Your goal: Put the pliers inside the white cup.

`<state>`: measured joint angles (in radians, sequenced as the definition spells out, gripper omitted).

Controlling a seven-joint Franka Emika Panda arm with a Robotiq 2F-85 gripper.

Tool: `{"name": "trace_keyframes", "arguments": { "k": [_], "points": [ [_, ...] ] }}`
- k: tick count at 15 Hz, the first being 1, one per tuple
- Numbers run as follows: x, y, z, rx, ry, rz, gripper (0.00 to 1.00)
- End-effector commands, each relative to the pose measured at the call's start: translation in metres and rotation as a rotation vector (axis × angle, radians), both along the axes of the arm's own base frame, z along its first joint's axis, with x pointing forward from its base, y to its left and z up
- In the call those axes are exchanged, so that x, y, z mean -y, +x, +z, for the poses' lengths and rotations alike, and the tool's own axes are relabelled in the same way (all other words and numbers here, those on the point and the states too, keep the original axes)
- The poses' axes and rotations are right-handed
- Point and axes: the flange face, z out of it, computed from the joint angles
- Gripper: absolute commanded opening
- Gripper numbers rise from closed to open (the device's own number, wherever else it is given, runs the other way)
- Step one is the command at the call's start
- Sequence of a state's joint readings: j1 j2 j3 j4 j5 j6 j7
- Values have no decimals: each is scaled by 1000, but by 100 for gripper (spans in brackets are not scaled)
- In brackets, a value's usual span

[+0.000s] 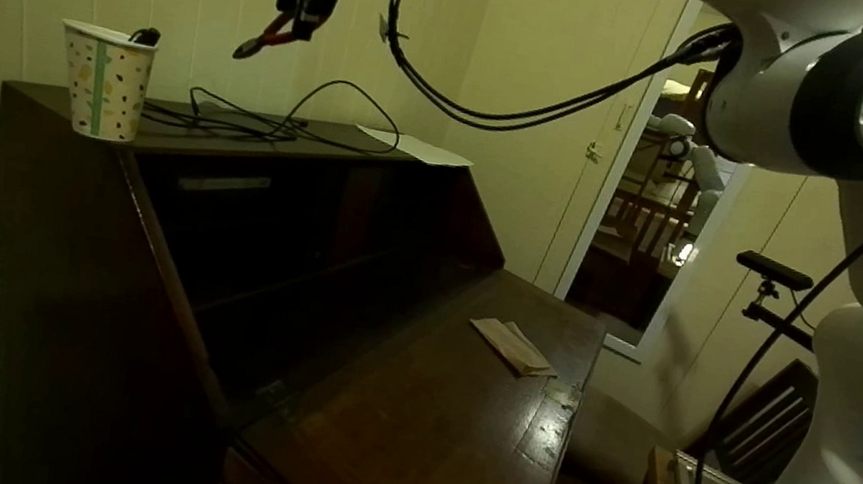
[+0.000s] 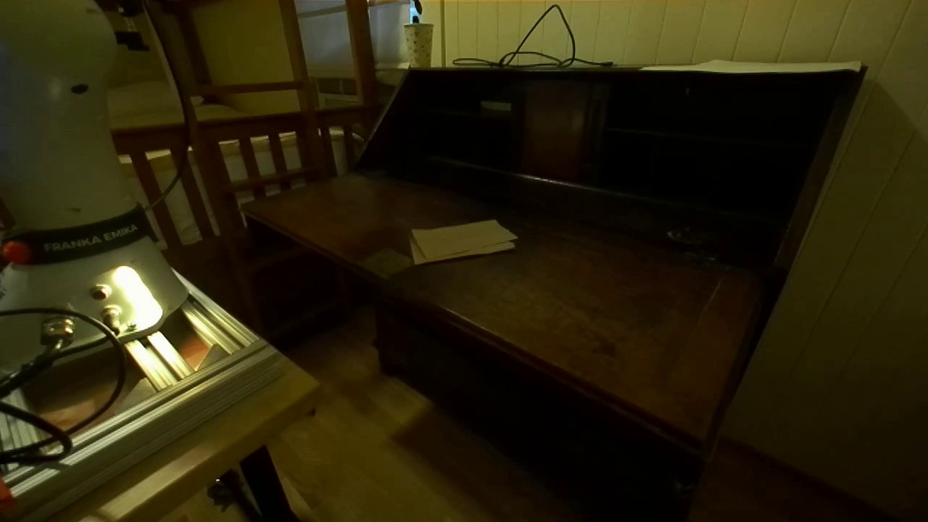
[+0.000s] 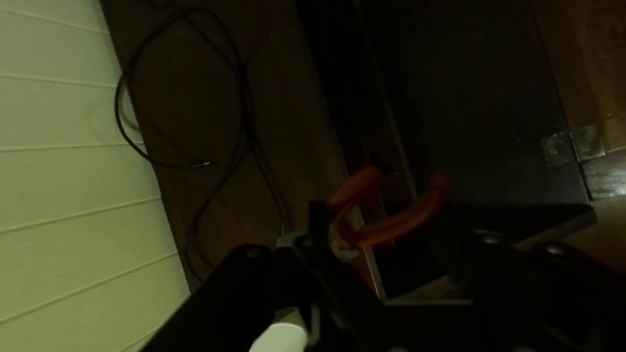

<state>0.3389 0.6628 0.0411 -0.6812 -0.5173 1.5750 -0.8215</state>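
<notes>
The white cup (image 1: 101, 86) stands upright on the surface (image 1: 183, 140), below my end effector (image 1: 305, 27) and well off to one side, so I judge that the coming move turns on a sideways carry before any lowering. The pliers (image 3: 391, 230) are in my hold, up in the air: my end effector is closed to the tool's thickness, gripping the red handles (image 3: 415, 217) near where they meet, though the spot is too dark to be sure. Their head (image 1: 248, 48) points down and outward from me, toward the cup's side, and the long axis slants, neither level nor plumb. In the wrist view the handles splay in a V away from the cup, whose pale edge, I take it, shows past my end effector; the looping black cable (image 3: 248, 117) lies below. I expect the slant must steepen, head first, to clear the rim, where a small dark thing (image 1: 145, 36) I cannot name juts up.
</notes>
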Motion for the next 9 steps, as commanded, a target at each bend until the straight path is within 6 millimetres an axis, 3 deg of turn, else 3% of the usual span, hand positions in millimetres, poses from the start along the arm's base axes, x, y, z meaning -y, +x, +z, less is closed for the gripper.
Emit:
{"name": "trace_keyframes", "arguments": {
  "k": [1,2,3,4,5,6,9],
  "points": [
    [-21,0,7,25,-179,83,29],
    [-23,3,8,51,-224,109,29],
    [-20,-2,3,19,-130,69,29],
    [-24,-2,1,19,-140,74,54],
    [-25,-2,-1,17,-139,74,54],
    [-24,-1,-1,17,-139,72,29],
    [-31,3,-2,79,-213,61,29]
  ]
}}
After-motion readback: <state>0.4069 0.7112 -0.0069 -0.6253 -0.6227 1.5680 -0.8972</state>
